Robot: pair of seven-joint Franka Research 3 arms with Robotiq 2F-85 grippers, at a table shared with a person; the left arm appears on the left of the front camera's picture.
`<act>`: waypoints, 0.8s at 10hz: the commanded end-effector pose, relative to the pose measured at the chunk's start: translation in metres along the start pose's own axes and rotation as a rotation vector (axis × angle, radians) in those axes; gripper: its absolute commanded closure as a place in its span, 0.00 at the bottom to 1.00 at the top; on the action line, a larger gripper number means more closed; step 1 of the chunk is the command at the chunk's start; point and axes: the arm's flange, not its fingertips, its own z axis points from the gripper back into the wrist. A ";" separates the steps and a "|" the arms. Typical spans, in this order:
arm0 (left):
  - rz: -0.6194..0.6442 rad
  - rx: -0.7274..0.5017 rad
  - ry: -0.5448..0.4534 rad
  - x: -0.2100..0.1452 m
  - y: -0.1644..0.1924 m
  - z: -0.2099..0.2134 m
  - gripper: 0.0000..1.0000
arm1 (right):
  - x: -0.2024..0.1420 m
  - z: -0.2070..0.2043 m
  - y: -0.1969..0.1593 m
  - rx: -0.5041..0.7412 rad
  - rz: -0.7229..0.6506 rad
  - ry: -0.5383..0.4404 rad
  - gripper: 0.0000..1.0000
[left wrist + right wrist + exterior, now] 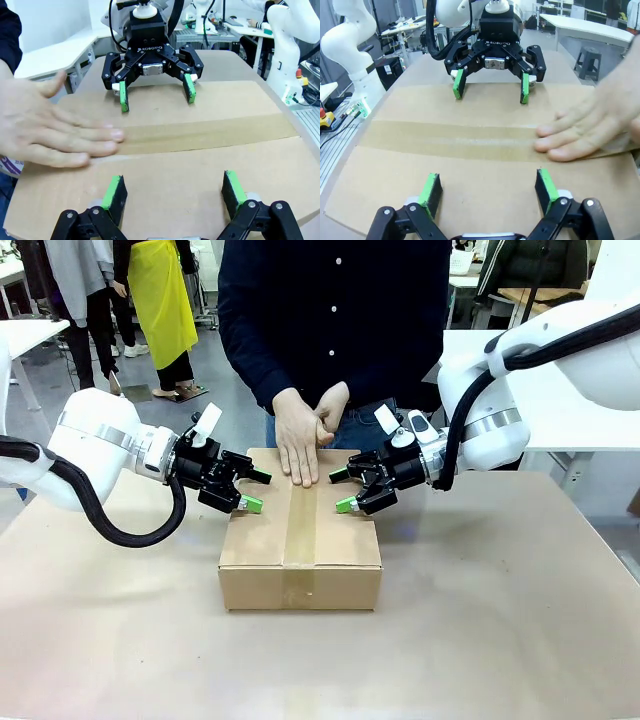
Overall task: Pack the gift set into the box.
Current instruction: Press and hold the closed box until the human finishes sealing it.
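my two open grippers, left [249, 490] and right [343, 491], press the taped brown cardboard box [300, 540]; lifting early could loosen the tape [299, 530] under the person's hand [298, 436].

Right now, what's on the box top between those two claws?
A taped seam runs down the box between the left gripper and right gripper, with the person's hand flat on its far end, seen from the front.
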 end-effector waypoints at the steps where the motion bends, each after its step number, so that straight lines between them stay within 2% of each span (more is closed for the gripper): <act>1: 0.001 -0.001 0.004 -0.001 -0.001 0.000 0.00 | -0.001 0.000 0.000 0.000 0.009 0.000 0.00; 8: 0.001 -0.001 0.004 -0.001 -0.001 0.000 0.00 | -0.001 0.000 0.000 0.000 0.009 0.000 0.00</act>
